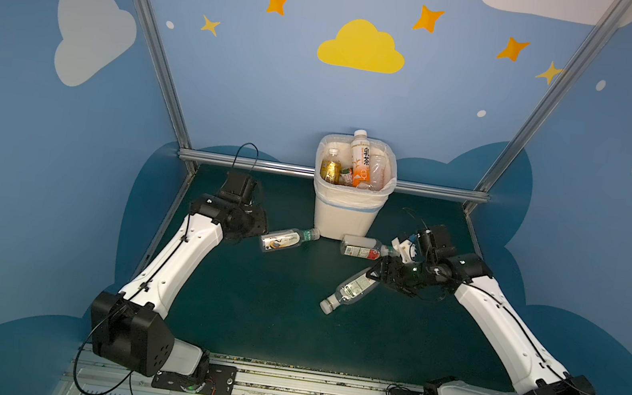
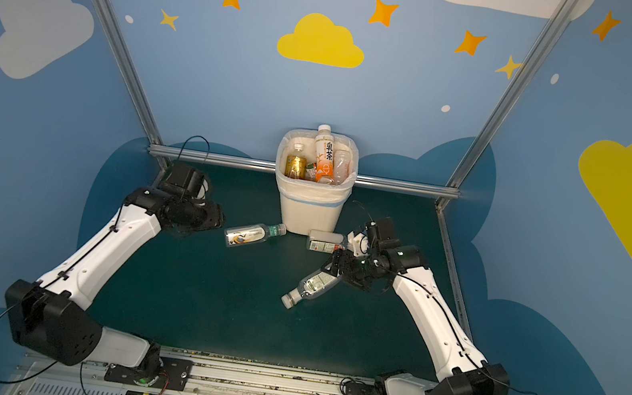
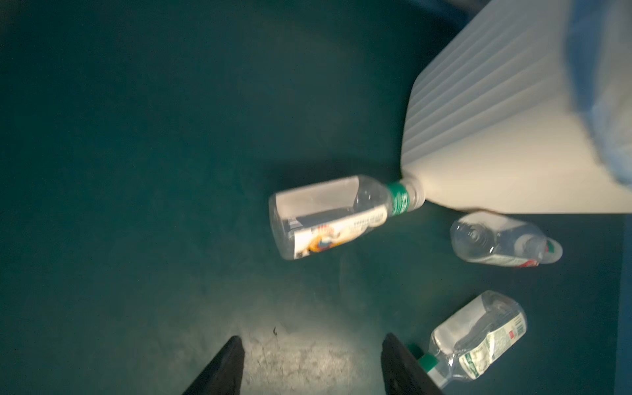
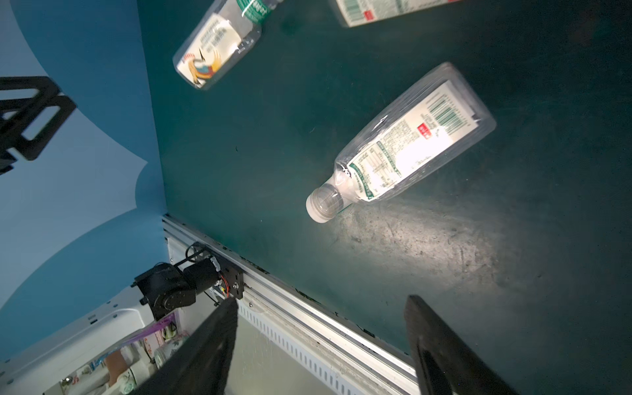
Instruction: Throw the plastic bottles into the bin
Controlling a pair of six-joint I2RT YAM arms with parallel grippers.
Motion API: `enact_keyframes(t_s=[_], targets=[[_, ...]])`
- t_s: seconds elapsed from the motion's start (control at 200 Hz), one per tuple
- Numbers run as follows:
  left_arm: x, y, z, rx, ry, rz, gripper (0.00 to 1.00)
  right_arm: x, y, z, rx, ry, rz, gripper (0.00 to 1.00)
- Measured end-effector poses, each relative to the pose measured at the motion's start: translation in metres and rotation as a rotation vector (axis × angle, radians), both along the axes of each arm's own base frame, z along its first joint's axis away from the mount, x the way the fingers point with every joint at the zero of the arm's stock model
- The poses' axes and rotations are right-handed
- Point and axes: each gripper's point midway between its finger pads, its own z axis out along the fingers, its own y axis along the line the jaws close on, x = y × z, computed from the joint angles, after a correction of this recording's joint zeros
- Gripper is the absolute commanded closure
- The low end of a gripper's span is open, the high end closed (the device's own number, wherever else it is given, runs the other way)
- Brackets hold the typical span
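Three plastic bottles lie on the dark green table in both top views. A green-necked bottle (image 1: pixel 287 238) (image 2: pixel 254 235) (image 3: pixel 342 215) rests with its neck against the bin's base. A red-and-green-labelled bottle (image 1: pixel 364 247) (image 2: pixel 325 242) (image 3: pixel 502 239) lies by the bin's right side. A white-capped bottle (image 1: pixel 349 291) (image 2: pixel 310 286) (image 4: pixel 403 143) lies nearer the front. The cream bin (image 1: pixel 347 215) (image 2: pixel 310 210) (image 3: pixel 496 136) holds several bottles. My left gripper (image 1: pixel 255 228) (image 3: pixel 311 342) is open and empty, just left of the green-necked bottle. My right gripper (image 1: pixel 377 272) (image 4: pixel 323 301) hovers open over the white-capped bottle's base.
An aluminium rail (image 1: pixel 260 164) runs along the table's back edge behind the bin. A slotted metal rail (image 1: pixel 301 381) (image 4: pixel 307 328) carries both arm bases at the front. Blue painted walls close in the left, right and back.
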Motion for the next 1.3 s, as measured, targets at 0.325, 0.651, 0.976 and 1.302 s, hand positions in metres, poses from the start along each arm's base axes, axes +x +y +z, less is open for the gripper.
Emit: enact_keyframes(t_s=[0.325, 0.651, 0.976, 1.302], targets=[[0.030, -0.012, -0.035, -0.023, 0.066, -0.026, 0.19, 0.000, -0.002, -0.024, -0.074, 0.039, -0.066, 0.21], [0.003, -0.058, -0.010, -0.121, -0.044, -0.185, 0.00, 0.002, 0.008, -0.074, -0.230, 0.132, -0.105, 0.14], [-0.040, -0.048, 0.016, -0.096, -0.183, -0.195, 0.00, 0.026, 0.015, -0.119, -0.321, 0.155, -0.219, 0.08], [-0.053, -0.024, 0.028, -0.014, -0.259, -0.155, 0.00, 0.058, 0.022, -0.136, -0.360, 0.127, -0.315, 0.07]])
